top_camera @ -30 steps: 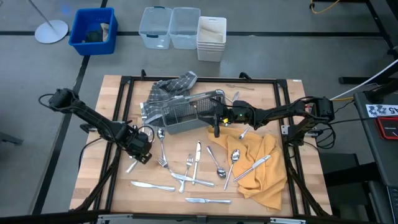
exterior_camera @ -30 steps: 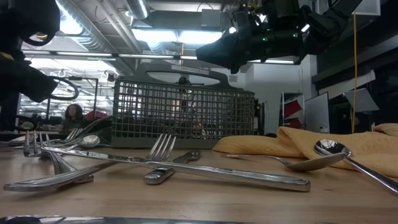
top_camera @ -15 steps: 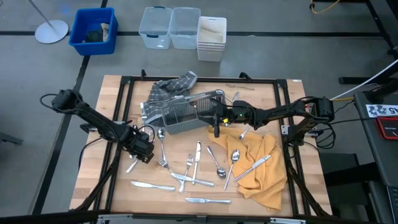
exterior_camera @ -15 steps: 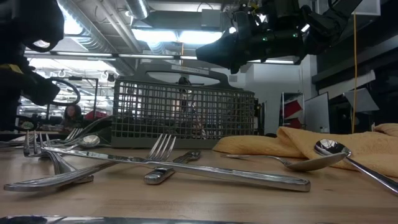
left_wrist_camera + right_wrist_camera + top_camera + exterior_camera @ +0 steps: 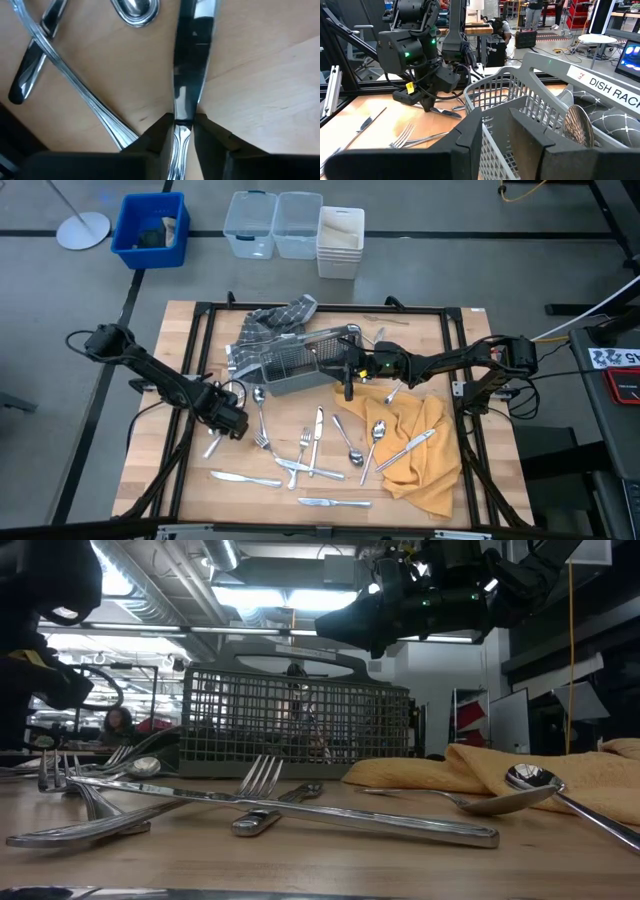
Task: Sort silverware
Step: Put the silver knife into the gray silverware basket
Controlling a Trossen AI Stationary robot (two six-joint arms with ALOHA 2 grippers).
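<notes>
The silverware (image 5: 318, 442), slim mirror-bright forks, spoons and knives, lies scattered and partly crossed over the wooden tabletop (image 5: 150, 450), a few pieces resting on a yellow cloth (image 5: 420, 450). The left pincer (image 5: 181, 131) is down at the tabletop near its left side, its fingers narrow and pinched on the handle of a knife (image 5: 192, 60) that lies flat beside a spoon bowl. The right pincer (image 5: 495, 145) hangs over the rim of the grey wire-mesh caddy (image 5: 300, 365) with its fingers parted and nothing between them.

We see shiny silver forks, spoons and knives (image 5: 313, 442) lying flat, scattered over the wooden table. Some cross each other. A few spoons (image 5: 377, 434) rest on the yellow cloth. One knife (image 5: 189, 70) sits between two dark fingers.
</notes>
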